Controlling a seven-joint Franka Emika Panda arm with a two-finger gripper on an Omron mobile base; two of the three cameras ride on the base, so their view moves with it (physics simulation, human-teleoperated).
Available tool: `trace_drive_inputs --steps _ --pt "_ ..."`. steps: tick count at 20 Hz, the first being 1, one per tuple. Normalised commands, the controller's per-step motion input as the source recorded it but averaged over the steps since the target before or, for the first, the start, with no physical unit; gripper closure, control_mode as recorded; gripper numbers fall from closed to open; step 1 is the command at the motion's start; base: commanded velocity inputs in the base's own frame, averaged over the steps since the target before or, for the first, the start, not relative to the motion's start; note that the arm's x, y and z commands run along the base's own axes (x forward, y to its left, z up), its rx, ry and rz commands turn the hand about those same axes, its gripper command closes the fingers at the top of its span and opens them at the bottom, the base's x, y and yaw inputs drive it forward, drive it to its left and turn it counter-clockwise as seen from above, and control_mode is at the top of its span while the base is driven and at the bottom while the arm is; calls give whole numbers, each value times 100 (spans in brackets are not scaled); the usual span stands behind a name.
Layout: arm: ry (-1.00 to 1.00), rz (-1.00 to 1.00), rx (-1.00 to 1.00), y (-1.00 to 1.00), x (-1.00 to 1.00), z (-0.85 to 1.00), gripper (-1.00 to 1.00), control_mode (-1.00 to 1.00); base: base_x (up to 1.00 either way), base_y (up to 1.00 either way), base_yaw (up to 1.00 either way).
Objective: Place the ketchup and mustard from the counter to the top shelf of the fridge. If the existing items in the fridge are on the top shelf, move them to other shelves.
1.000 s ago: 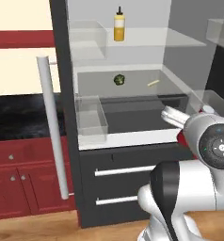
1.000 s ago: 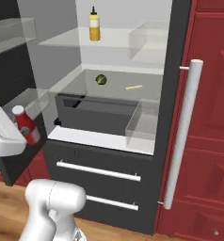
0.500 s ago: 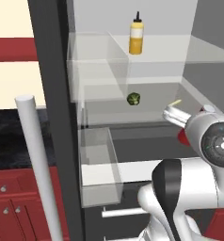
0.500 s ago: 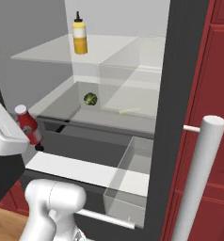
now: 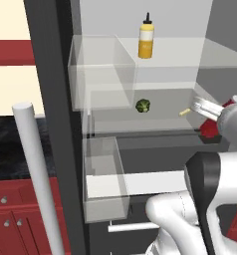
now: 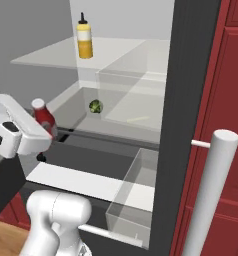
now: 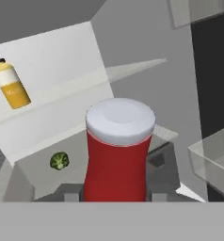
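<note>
Plainly, ketchup [image 7: 117, 155] lacks a label.

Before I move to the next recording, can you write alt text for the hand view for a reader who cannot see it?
A red ketchup bottle with a white cap stands close in front of the camera, held upright before an open fridge. Behind it, a yellow mustard bottle stands on the top shelf, and a small green vegetable lies on the shelf below.
</note>
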Motion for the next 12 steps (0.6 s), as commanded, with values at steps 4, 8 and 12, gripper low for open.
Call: trace_drive_inputs --steps 4,8,12 --pt "-13 15 -2 -37 58 62 100 -100 0 0 0" --pt "-6 16 -4 -23 65 83 100 -100 0 0 0" --pt "0 16 -11 -29 52 84 100 -100 0 0 0"
